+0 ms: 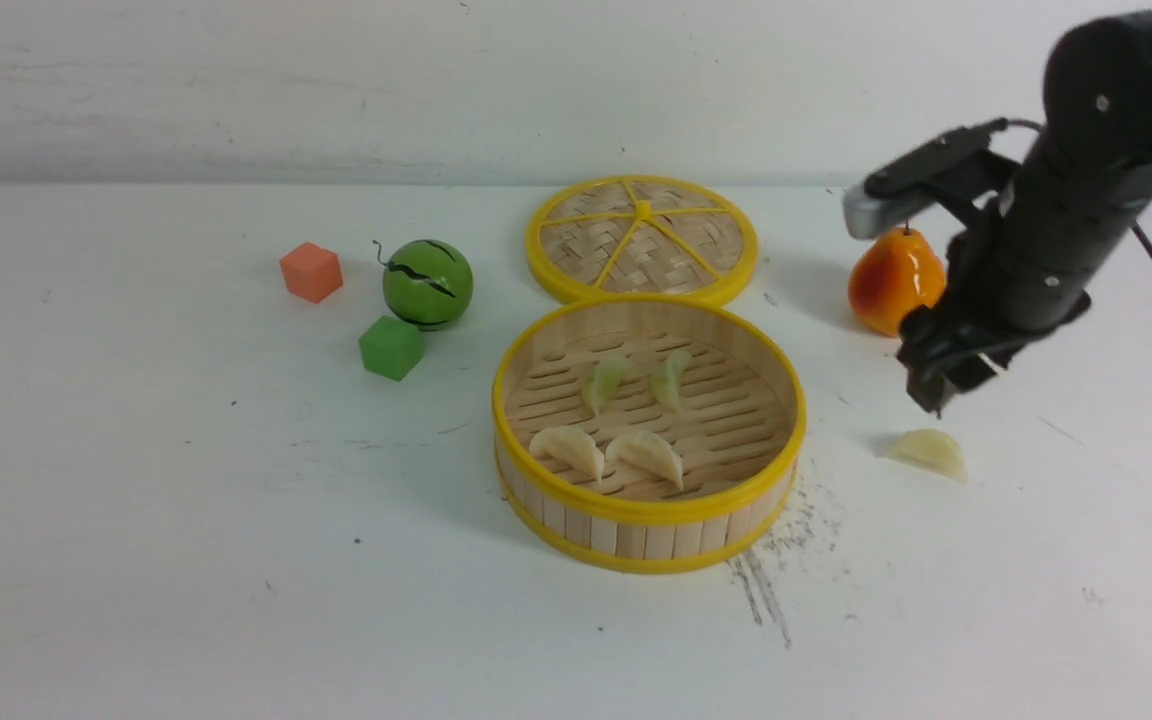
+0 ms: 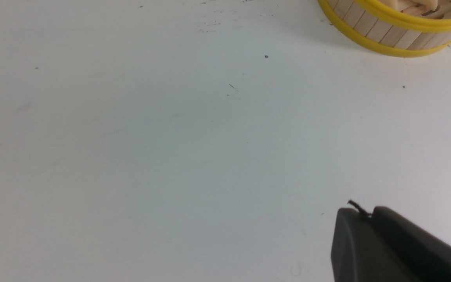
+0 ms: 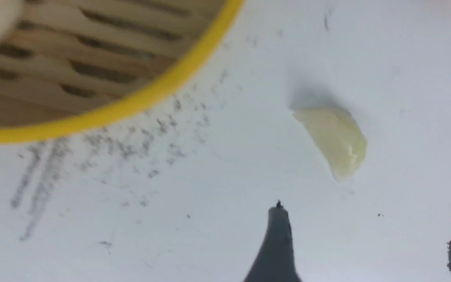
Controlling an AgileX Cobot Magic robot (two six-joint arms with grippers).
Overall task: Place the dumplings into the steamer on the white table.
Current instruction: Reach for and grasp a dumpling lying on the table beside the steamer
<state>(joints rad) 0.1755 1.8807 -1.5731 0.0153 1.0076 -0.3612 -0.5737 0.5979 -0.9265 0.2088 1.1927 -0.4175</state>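
The round bamboo steamer [image 1: 648, 512] with yellow rims stands mid-table and holds several dumplings [image 1: 646, 455]. One pale dumpling [image 1: 928, 452] [image 3: 333, 141] lies on the white table [image 1: 186, 520] to the right of the steamer. My right gripper [image 1: 936, 395] [image 3: 370, 209] hangs open just above and behind that dumpling, nothing between its fingers. My left gripper [image 2: 366, 215] is shut and empty over bare table, well away from the steamer; it does not show in the front view.
The flat woven lid [image 1: 642, 240] lies behind the steamer. An orange-yellow pear [image 1: 894, 282] sits behind the right gripper. A green melon ball [image 1: 427, 284], a green cube [image 1: 391, 347] and an orange cube [image 1: 311, 272] stand at the left.
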